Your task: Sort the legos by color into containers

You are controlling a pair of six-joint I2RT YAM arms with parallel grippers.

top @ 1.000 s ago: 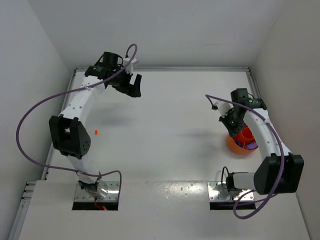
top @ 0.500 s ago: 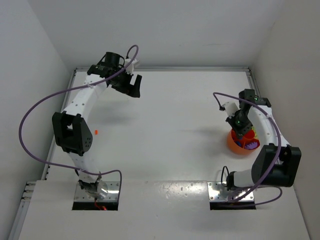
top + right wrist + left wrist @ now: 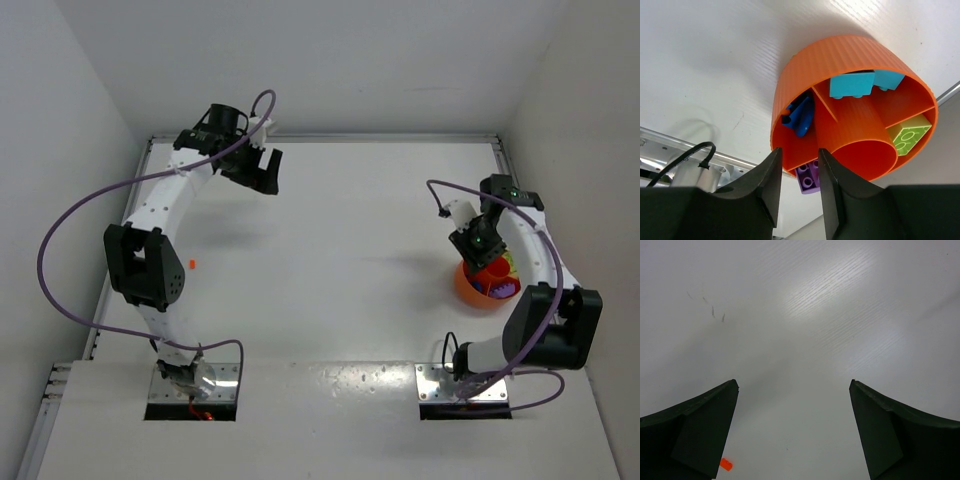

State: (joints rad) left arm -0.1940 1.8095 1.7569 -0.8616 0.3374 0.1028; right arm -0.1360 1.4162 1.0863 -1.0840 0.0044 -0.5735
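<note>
The round orange bowl [image 3: 840,57] with inner dividers stands at the right of the table [image 3: 470,292]. Its compartments hold a blue lego [image 3: 800,115], two teal legos [image 3: 852,85] and a yellow-green lego [image 3: 909,134]. My right gripper [image 3: 799,150] hovers just over the bowl's rim [image 3: 485,262], jaws apart. A purple lego [image 3: 809,176] lies loose in the gap beyond its fingertips, inside the near compartment. One small orange lego [image 3: 191,264] lies on the table at the left [image 3: 726,464]. High over the far left of the table, my left gripper [image 3: 265,172] stands wide open and empty [image 3: 793,385].
White walls close the table in at the back, left and right. A metal rail [image 3: 670,145] runs along the table's edge near the bowl. Purple cables loop from both arms.
My right gripper has swung over the bowl and its jaws have parted, but the purple lego still lies in the bowl beyond them. The left arm has barely shifted.
</note>
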